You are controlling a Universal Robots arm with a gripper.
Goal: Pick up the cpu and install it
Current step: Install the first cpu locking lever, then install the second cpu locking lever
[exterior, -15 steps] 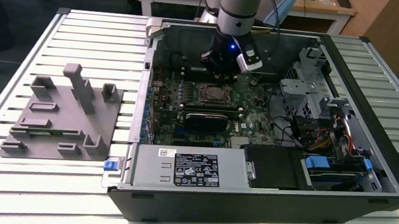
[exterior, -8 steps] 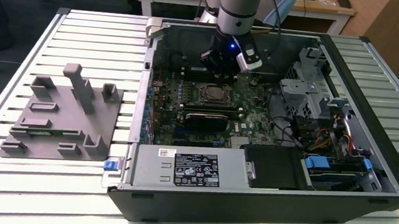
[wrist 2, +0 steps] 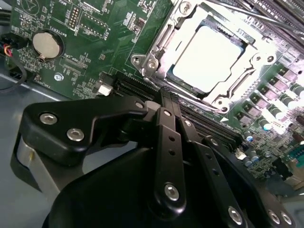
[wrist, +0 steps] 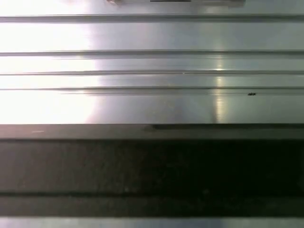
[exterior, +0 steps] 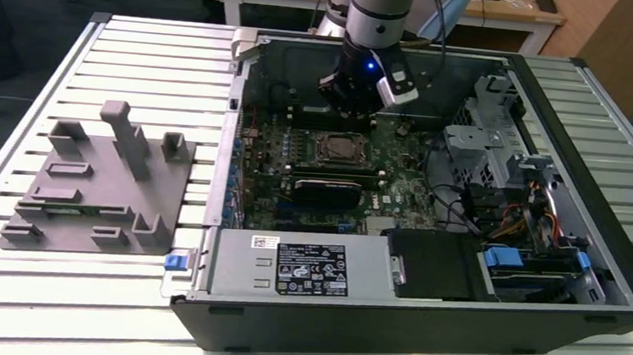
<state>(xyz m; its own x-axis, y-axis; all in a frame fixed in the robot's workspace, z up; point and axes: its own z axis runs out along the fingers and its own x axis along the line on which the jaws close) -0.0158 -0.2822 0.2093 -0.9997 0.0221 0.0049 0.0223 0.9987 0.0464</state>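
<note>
One power supply box (exterior: 304, 264), grey with a white label, lies along the near edge of the open computer case (exterior: 614, 277) in the exterior view. One black drive bay with blue clips (exterior: 505, 258) sits just beside it toward the exterior view's right.

One grey fixture (exterior: 107, 182) with several upright posts rests on the slatted metal table (exterior: 28, 104), outside the case toward the exterior view's left.

One green motherboard (exterior: 259, 181) covers the case floor. One dark metal-framed socket (exterior: 339, 150) sits on it, beyond the power supply box.

One cpu (wrist 2: 209, 59), pale and silvery, lies seated inside the socket frame in the second wrist view, its top glaring white. One round coin battery (wrist 2: 46, 45) sits on the board well apart from it.

One gripper (exterior: 355, 113) hangs over the far part of the board, just beyond the socket, apart from the cpu. In the second wrist view its black linkage bars converge near the socket's edge; the fingers are pressed together. Nothing is seen held.

One arm (exterior: 377, 4) rises from the gripper toward the far side. The first wrist view shows ribbed metal slats (wrist: 152, 66) above a dark band.
</note>
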